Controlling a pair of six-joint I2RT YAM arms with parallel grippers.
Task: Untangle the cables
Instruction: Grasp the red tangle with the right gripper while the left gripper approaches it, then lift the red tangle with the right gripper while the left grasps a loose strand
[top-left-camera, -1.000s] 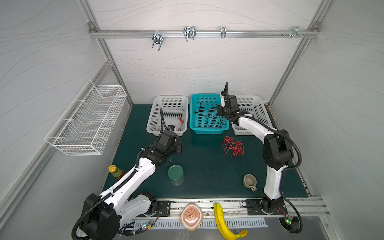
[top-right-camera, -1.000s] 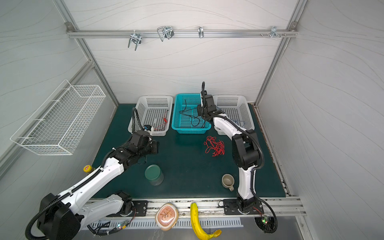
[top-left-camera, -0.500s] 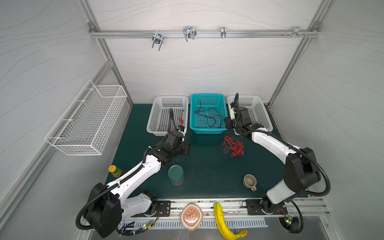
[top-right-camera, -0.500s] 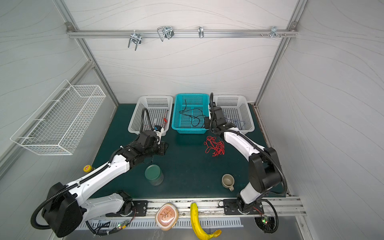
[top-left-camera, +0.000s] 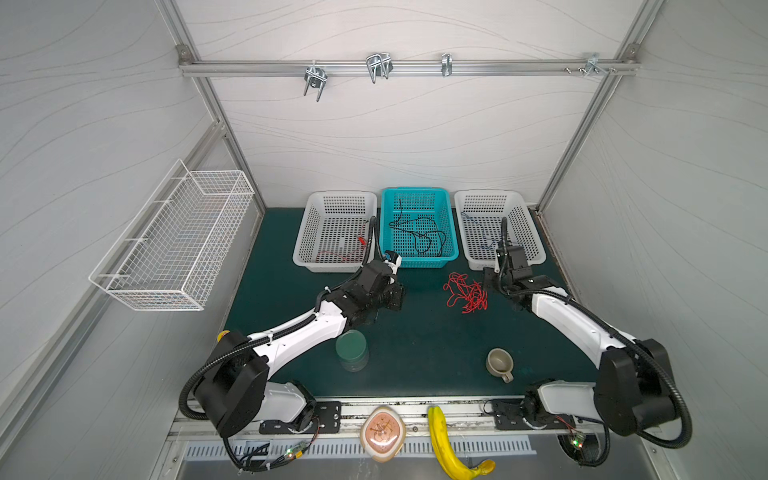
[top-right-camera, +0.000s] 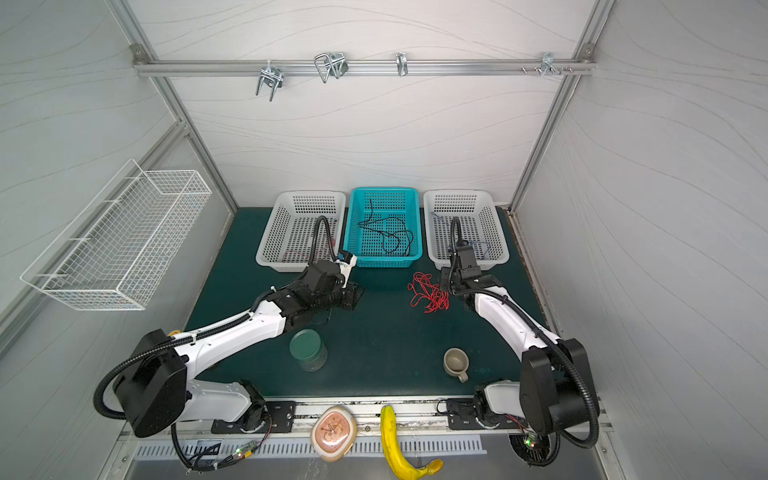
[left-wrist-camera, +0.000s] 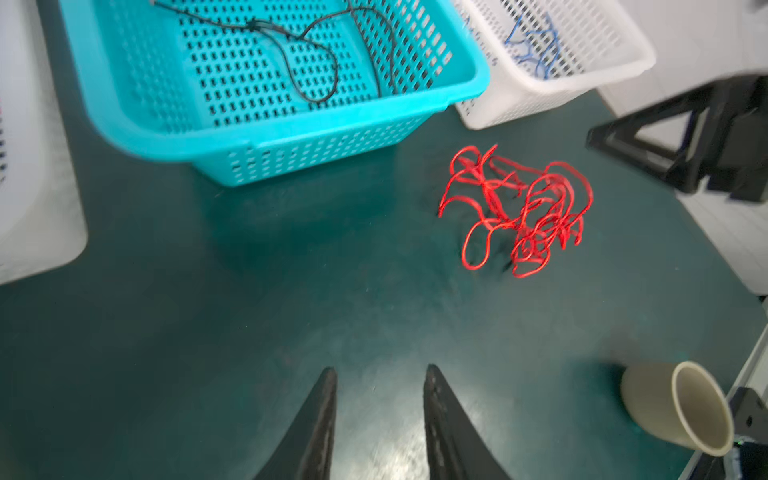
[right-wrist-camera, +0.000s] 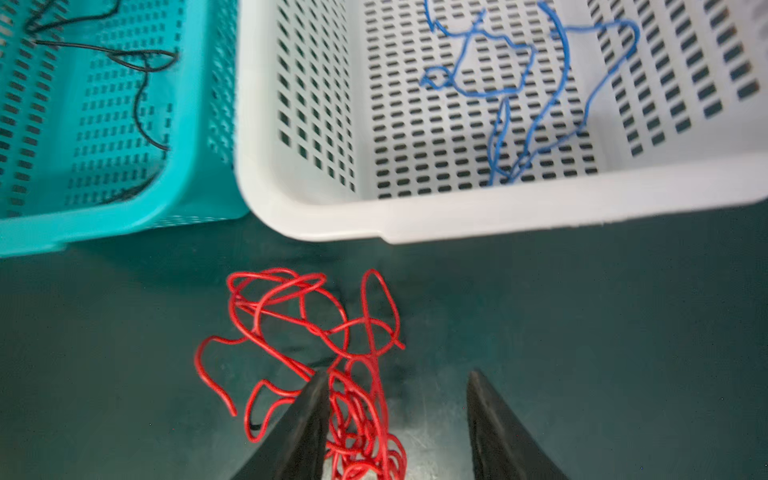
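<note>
Tangled red cables (top-left-camera: 465, 293) lay in front of the baskets.
The left end effector (left-wrist-camera: 380, 368) and right end effector (right-wrist-camera: 397, 373) gaped empty, the right over the tangle; pinching several strands together could tighten knots.

Bright, even, diffuse light; top views sharp, wrist views smeared.
In both top views soft shadows lie under the arms on the green counter (top-left-camera: 415, 353), and the wide lens stretches the side walls at the frame edges. In the wrist views the rims of the teal basket (left-wrist-camera: 291, 124) and the white basket (right-wrist-camera: 498, 216) are smeared. Pale glare sits on the counter by the left claw (left-wrist-camera: 380, 369) and the right claw (right-wrist-camera: 397, 373).
</note>
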